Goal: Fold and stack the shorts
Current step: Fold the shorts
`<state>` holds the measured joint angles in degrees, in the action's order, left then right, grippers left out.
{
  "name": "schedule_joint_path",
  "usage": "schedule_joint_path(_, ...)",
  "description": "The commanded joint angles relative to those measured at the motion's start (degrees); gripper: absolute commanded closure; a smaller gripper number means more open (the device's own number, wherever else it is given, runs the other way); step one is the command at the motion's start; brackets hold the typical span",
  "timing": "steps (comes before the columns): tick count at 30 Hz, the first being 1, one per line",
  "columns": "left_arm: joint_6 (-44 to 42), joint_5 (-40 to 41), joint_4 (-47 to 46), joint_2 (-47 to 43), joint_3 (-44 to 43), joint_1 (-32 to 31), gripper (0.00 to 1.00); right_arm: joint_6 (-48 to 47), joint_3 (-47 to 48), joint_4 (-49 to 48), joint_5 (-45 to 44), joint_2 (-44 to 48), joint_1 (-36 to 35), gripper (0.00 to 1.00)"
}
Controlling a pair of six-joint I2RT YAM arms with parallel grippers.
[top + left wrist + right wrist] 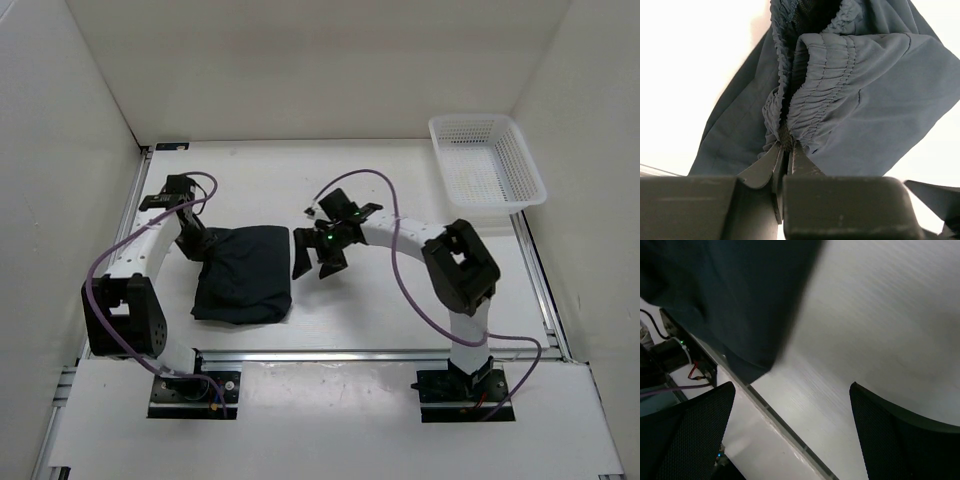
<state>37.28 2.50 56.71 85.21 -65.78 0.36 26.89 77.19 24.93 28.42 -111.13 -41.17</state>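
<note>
The left pincer (785, 152) is clamped on the shorts (245, 275), its two fingers together on a bunched bit of the elastic waistband (815, 85). From that grip the dark navy cloth spreads away from the pincer, out to its right and back toward the arm bases, and lies as a soft heap on the desk (380, 310).

The right pincer (318, 256) stands with its jaws wide apart and nothing between them. The shorts lie just to its left, close beside its nearer finger but apart from it as far as I can see. Its own camera shows only a dark edge of cloth ahead of the open fingers.

I judge the next move turns on that free right edge: the right arm is nearer to it, while the left arm pins the far side.

The two legs cannot be told apart in the heap, and the right wrist view is blurred. A white mesh basket (487, 160) sits well beyond the right pincer.
</note>
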Motion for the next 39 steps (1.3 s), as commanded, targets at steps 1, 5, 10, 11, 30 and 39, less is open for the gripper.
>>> schedule_joint_path(1,-2.38,1.45,-0.9,2.23,-2.78,0.69,0.89,0.87,7.52,-4.1,2.96,-3.2,-3.74,0.0)
schedule_joint_path(5,-3.88,1.45,-0.9,7.06,-4.88,1.22,0.89,4.47,8.86,-5.67,1.9,-8.83,-4.27,0.02)
schedule_joint_path(10,-5.46,1.98,-1.42,9.54,-6.02,1.22,0.37,7.03,11.05,-8.84,1.9,-12.7,-6.12,0.18)
schedule_joint_path(11,-5.46,1.98,-1.42,10.23,-6.55,1.22,0.0,7.03,12.53,-8.84,1.9,-14.01,-6.99,0.32)
schedule_joint_path(30,-13.02,-4.17,0.95,6.81,-9.8,-5.99,0.0,-0.17,-10.74,0.37,-18.58,8.2,5.31,0.57)
schedule_joint_path(39,-12.49,-2.86,2.79,2.69,-13.94,-7.92,0.0,-3.08,-7.31,10.48,-31.31,25.24,9.87,0.0)
